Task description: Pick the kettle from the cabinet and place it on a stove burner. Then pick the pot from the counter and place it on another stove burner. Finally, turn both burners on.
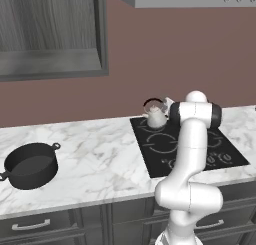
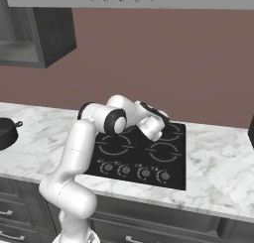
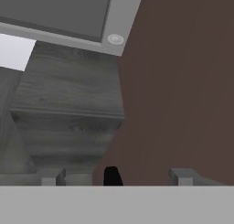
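Your tool [image 3: 119, 176] released, fingers [image 3: 51, 176] spread wide, just beside the kettle [image 1: 155, 115] on a rear stove burner [image 1: 161, 143], pot [image 1: 31, 165] well off along the bench [image 1: 95, 154] (cabinet [image 1: 50, 34] above it).

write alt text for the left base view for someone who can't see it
A pale kettle sits on a back burner of the black cooktop, with the white arm bent over the stove beside it. A dark pot waits far left on the marble counter, below an open cabinet.
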